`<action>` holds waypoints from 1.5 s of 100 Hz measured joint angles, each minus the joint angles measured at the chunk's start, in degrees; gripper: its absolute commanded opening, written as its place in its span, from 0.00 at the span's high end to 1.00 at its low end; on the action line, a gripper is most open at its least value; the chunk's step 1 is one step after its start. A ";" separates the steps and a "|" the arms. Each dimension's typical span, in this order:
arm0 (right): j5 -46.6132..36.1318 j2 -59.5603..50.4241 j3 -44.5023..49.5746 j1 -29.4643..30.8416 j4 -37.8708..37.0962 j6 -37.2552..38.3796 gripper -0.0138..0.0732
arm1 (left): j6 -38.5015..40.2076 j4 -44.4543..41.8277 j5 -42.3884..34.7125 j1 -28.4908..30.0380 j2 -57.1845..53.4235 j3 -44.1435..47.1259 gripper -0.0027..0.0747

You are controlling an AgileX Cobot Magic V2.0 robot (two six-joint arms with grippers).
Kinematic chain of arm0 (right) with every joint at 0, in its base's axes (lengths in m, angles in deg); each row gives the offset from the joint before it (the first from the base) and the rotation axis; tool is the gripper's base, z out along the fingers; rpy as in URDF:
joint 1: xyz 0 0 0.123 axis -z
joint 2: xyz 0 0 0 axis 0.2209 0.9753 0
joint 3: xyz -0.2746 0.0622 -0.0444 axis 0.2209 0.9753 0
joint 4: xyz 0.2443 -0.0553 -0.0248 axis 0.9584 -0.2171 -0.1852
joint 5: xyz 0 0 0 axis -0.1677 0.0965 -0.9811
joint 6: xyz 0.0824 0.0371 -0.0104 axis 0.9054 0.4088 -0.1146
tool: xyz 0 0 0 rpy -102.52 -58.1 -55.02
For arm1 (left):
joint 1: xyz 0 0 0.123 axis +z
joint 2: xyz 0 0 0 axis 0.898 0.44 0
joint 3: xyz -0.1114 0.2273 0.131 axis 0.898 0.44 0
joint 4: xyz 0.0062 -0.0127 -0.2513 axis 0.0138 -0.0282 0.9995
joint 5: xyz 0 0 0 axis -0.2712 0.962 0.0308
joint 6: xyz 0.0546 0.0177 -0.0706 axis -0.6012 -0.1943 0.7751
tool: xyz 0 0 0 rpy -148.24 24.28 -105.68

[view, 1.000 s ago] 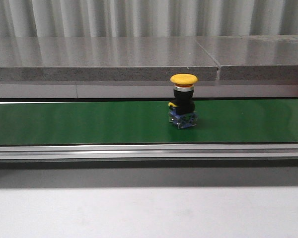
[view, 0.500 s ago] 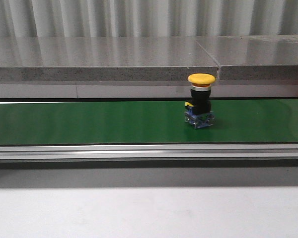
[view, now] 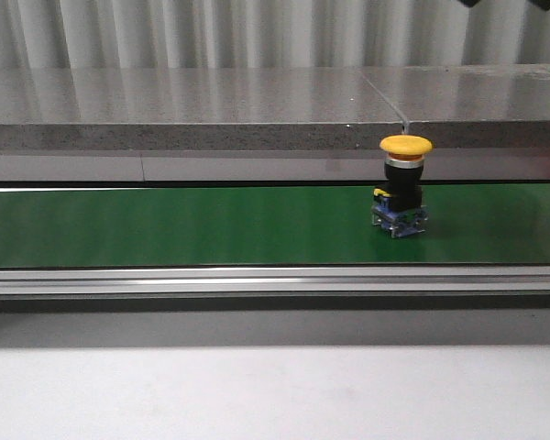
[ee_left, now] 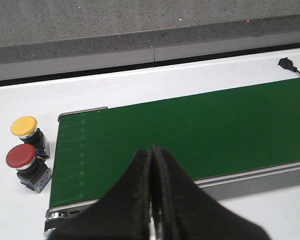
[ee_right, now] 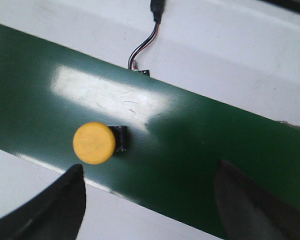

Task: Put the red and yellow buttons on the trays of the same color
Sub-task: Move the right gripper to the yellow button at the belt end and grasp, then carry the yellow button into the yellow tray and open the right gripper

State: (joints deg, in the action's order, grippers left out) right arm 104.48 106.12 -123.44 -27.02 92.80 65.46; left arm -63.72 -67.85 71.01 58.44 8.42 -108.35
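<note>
**One yellow button on the belt, two more off its end**

Three buttons show in all, though no single view holds them together. From the front only the yellow button [view: 405,186] on the green conveyor belt [view: 165,226] appears, standing upright toward the right part of the belt, its black body and blue base under the cap. Neither arm can be made out in that view; only two dark scraps cut by the top edge at the right, too little to name. Only a bit of a red tray shows, at the right edge of the front view, behind the belt.

The right wrist camera looks down on the same yellow button, so its cap hides most of the body and only a dark bit of the housing peeks out beside it. A cable [ee_right: 146,39] with a plug lies on the white table [ee_right: 250,55] past the belt's far edge, cut off by the frame.

The right gripper [ee_right: 150,200] hangs over the belt with its jaws spread wide, holding nothing. Only the finger tips show, and the button sits nearer one finger [ee_right: 60,202] than the other, touching neither.

The left gripper [ee_left: 152,165] is closed to a thin slit, the fingers all but meeting, with nothing between them. Beyond it, off the belt's end on the white table, a second yellow button [ee_left: 26,131] and a red button [ee_left: 25,164] stand just beside each other.
</note>
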 measured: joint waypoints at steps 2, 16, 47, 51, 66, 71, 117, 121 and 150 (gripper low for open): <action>0.13 0.45 0.00 -0.51 0.00 -0.12 0.22 | 0.00 0.00 0.00 0.00 0.00 0.00 0.99; 0.69 3.58 0.00 -3.13 0.00 -1.88 0.22 | 0.00 0.00 0.00 0.00 0.00 0.00 0.99; 2.94 9.83 0.00 -3.60 -0.12 -3.88 0.22 | 0.00 0.00 0.00 0.00 0.00 0.00 0.99; 2.94 10.50 0.00 -3.60 -0.22 -4.28 0.22 | 0.00 0.00 0.00 0.00 0.00 0.00 0.99; 2.94 13.34 0.00 -3.60 -1.00 -4.74 0.22 | 0.00 0.00 0.00 0.00 0.00 0.00 0.99; 2.94 14.21 0.00 -3.60 -1.58 -4.74 0.22 | 0.00 0.00 0.00 0.00 0.00 0.00 0.99; 2.94 15.84 0.00 -3.60 -4.92 -4.77 0.73 | 0.00 0.00 0.00 0.00 0.00 0.00 0.99; 2.94 15.84 0.00 -3.60 -4.92 -4.36 0.73 | 0.00 0.00 0.00 0.00 0.00 0.00 0.99; 2.94 11.71 0.03 0.87 -4.81 0.82 0.73 | 0.00 0.00 0.00 0.00 0.00 0.00 0.99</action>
State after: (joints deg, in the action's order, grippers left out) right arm 107.42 117.83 -123.41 -26.15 87.99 66.28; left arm -63.72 -67.85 71.01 58.44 8.42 -108.35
